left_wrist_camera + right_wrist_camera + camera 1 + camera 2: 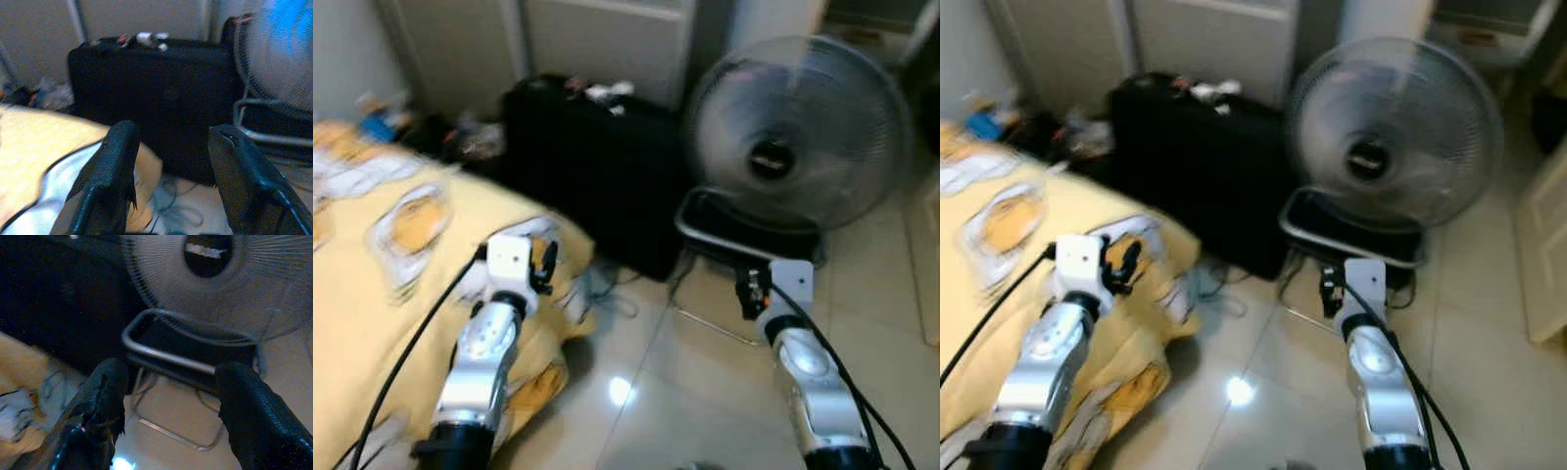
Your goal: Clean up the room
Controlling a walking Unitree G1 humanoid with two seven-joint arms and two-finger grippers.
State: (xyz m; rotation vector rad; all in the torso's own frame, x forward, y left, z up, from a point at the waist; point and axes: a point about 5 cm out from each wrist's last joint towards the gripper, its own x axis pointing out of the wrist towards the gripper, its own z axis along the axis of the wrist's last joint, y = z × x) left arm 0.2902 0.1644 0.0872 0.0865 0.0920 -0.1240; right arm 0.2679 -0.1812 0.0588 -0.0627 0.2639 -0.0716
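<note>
The yellow blanket (372,294) droops off the bed corner under the left gripper (171,181); soft and light, it is best pinched at its hanging edge. Both the left and right gripper (168,416) hold their 2 fingers apart, empty.

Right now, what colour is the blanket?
Yellow with white patches, the blanket shows best in the left eye view.

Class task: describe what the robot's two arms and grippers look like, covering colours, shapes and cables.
Both arms are rounded, shiny silver segments ending in white boxy wrist blocks. Black cables run along each. The left gripper and right gripper each have two long, thick black fingers with a rough, textured surface.
</note>
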